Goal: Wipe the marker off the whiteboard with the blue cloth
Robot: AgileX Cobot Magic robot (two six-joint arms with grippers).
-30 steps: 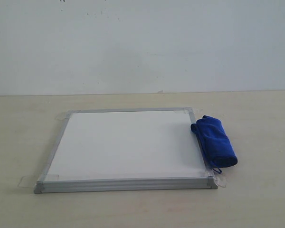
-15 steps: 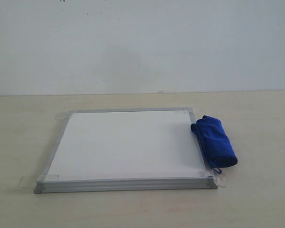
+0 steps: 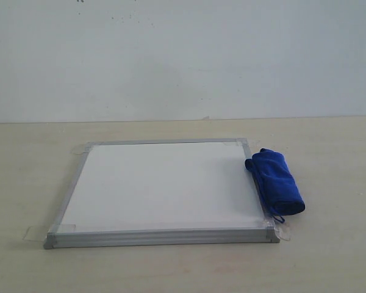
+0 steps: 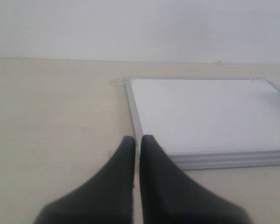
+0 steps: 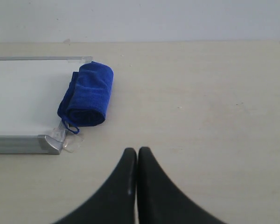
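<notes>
Right tool pressed together, empty, low over bare tabletop. Ahead of it and off toward the board side, near but apart: blue cloth, rolled, long axis running along the whiteboard edge, lying half on that frame, loop end nearest the tool. Left tool also pressed together, empty, beside the opposite frame edge, well apart from the cloth. Right arm judged the nearer for the pickup. No red marker lines visible on the board surface
</notes>
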